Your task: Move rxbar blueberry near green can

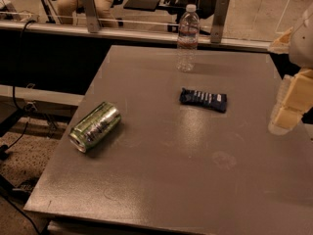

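Observation:
The rxbar blueberry point(203, 99) is a dark navy wrapper with white lettering, lying flat on the grey table point(166, 180), right of its middle. The green can point(95, 126) lies on its side near the table's left edge, its silver top facing the front left. My gripper point(289, 106) is a cream-coloured shape at the right edge of the view, above the table's right side, well to the right of the bar and apart from it. It holds nothing that I can see.
A clear plastic water bottle point(188, 38) stands upright at the table's far edge, behind the bar. A rail with metal posts point(90, 9) runs behind the table. The floor drops away left of the table, with cables point(19, 82) there.

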Controlling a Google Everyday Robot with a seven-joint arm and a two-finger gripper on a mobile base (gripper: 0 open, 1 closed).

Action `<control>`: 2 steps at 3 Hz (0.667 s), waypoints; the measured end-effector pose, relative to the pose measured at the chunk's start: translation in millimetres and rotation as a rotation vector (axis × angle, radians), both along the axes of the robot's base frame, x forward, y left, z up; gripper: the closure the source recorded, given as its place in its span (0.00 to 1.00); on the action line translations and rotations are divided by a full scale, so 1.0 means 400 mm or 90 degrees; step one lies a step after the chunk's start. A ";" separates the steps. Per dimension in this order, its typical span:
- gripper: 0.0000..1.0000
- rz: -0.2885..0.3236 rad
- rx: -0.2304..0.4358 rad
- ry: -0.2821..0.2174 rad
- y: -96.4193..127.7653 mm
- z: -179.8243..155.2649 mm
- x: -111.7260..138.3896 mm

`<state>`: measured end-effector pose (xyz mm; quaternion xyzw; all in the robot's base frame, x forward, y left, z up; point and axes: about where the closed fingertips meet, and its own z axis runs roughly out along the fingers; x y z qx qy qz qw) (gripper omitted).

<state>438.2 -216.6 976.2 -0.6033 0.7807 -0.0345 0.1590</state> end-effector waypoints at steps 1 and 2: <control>0.00 0.000 0.000 -0.004 0.001 0.003 0.001; 0.00 0.010 0.026 -0.005 0.041 -0.032 0.079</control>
